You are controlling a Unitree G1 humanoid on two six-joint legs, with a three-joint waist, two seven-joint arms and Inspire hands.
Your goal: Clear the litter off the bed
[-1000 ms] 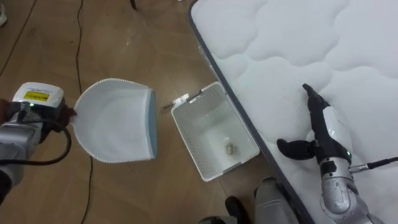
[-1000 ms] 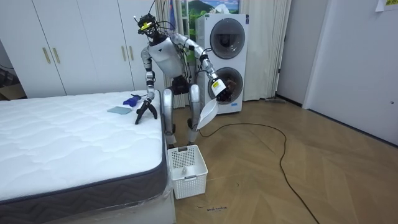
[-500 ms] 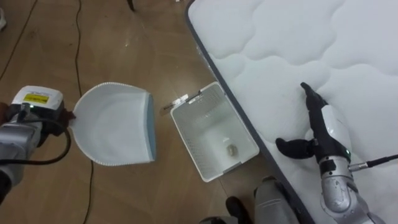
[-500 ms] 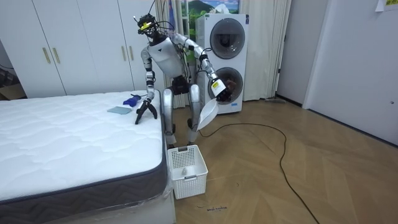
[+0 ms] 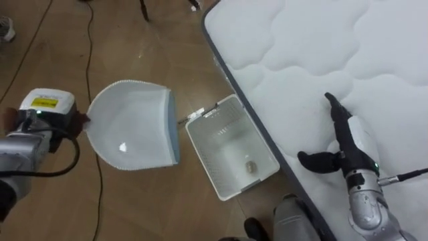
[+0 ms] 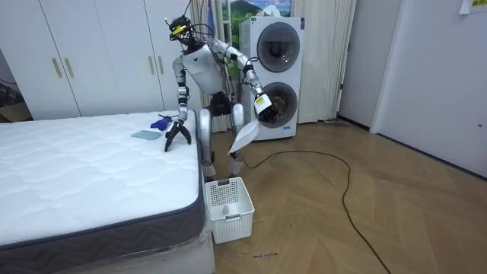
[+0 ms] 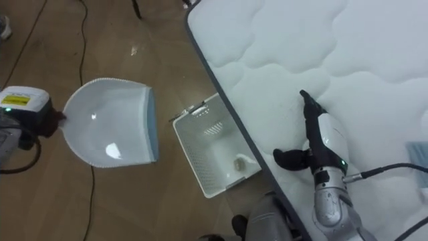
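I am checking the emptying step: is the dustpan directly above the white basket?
No, the dustpan hangs over the wooden floor, just left of the basket.

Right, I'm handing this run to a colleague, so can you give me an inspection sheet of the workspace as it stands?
surface: white quilted mattress; the robot stands at its side.
job's things: dustpan held above the floor; white basket on the floor beside the mattress, a small scrap inside it.
clutter: a blue thing and a flat grey-blue thing on the mattress near the right hand.
hands: left hand grips the dustpan's handle; right hand rests on the mattress, fingers straight.
cables: a long dark one across the wooden floor, besides the robot's own.
surroundings: stacked washing machines, white wardrobes.
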